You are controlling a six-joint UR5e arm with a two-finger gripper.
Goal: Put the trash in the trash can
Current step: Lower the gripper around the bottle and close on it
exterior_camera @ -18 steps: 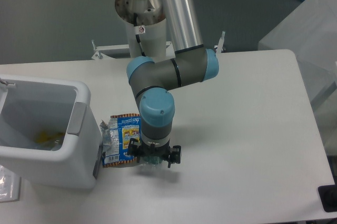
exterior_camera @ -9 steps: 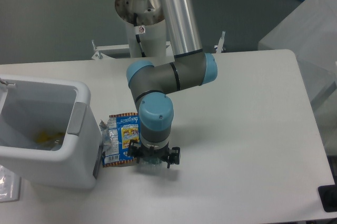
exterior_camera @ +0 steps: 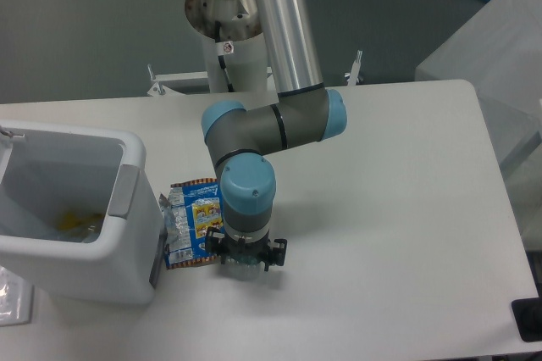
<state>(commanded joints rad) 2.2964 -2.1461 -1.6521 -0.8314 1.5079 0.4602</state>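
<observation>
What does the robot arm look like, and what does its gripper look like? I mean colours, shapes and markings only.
The arm is made of silver-grey metal tubes joined by rounded dark grey joints with light blue caps. Its white base column bears a small round red-and-white sticker. The gripper is a small black block below a grey wrist. Its jaws are mostly hidden from this camera.

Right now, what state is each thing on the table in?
Trash can: upright, open at the top, something yellow inside.
Snack wrapper: flat on the table beside the can, not in it.
Plastic bottle: under the gripper, mostly hidden.
Gripper: down at the table over the bottle; jaws hidden.
</observation>
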